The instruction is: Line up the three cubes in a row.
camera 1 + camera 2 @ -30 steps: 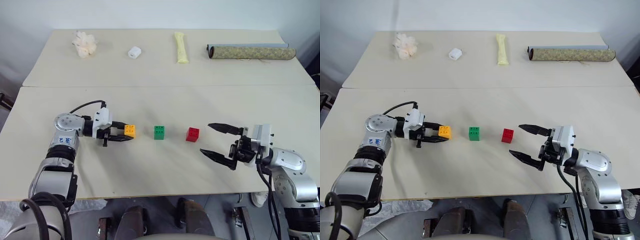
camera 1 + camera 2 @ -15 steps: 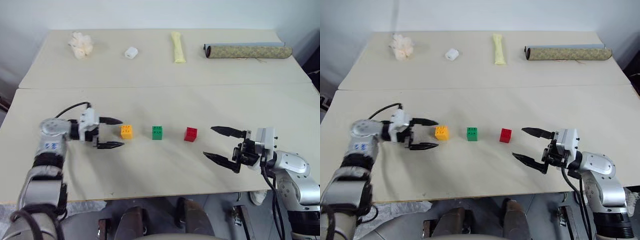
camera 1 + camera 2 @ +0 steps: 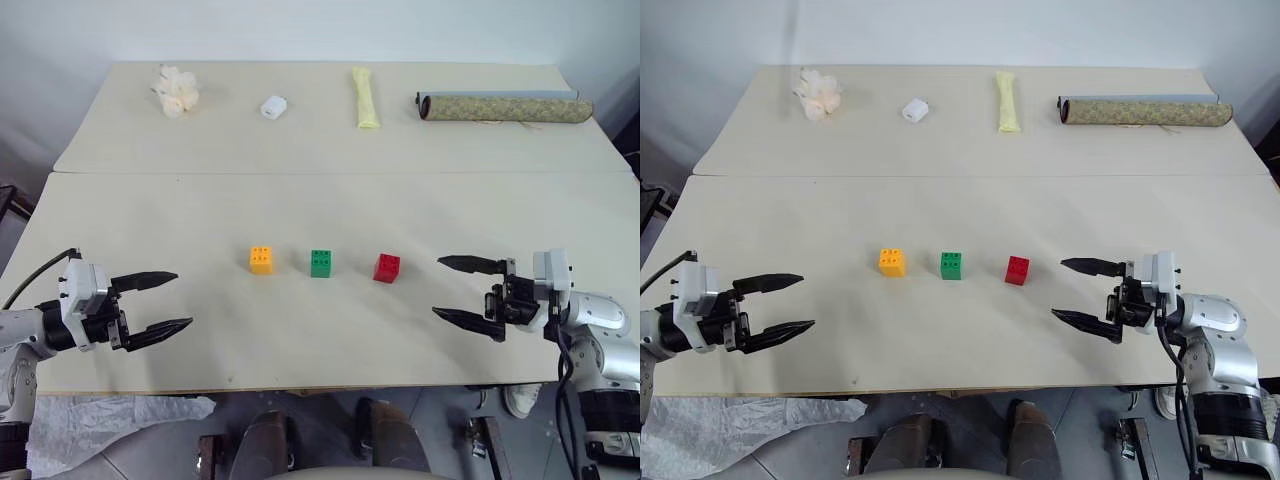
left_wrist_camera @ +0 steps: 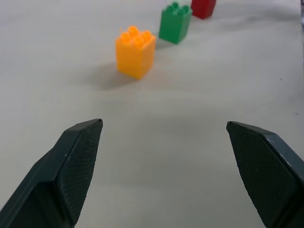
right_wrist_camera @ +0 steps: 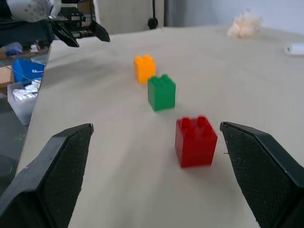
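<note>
Released since a second ago, the orange-yellow cube [image 3: 260,259] now stands alone on the near table [image 3: 330,340], and the left gripper [image 3: 160,304] that was clamped on it has drawn back toward the near left edge with its two black fingers spread wide and nothing between them. The cube itself sits where it did, at the left end of a row. The green cube [image 3: 321,263] stands in the middle and the red cube [image 3: 386,267] at the right end, all three studs up, apart from one another with similar gaps, on a line running left to right across the middle of the table. The red one sits very slightly nearer than the other two.

The right gripper [image 3: 468,291] has slid a little to the right and hovers over the near right part of the table, pointing left toward the red cube but well apart from it. Its fingers also stand wide, holding nothing. From the right wrist view the red cube lies closest, then green, then orange-yellow.

On the far table [image 3: 300,140], beyond the seam, lie a pale lumpy tissue wad [image 3: 174,89] at the far left, a small white block [image 3: 273,106] to its right, a long pale-yellow packet [image 3: 365,96] past the middle, and a rolled patterned mat [image 3: 503,106] at the far right.
</note>
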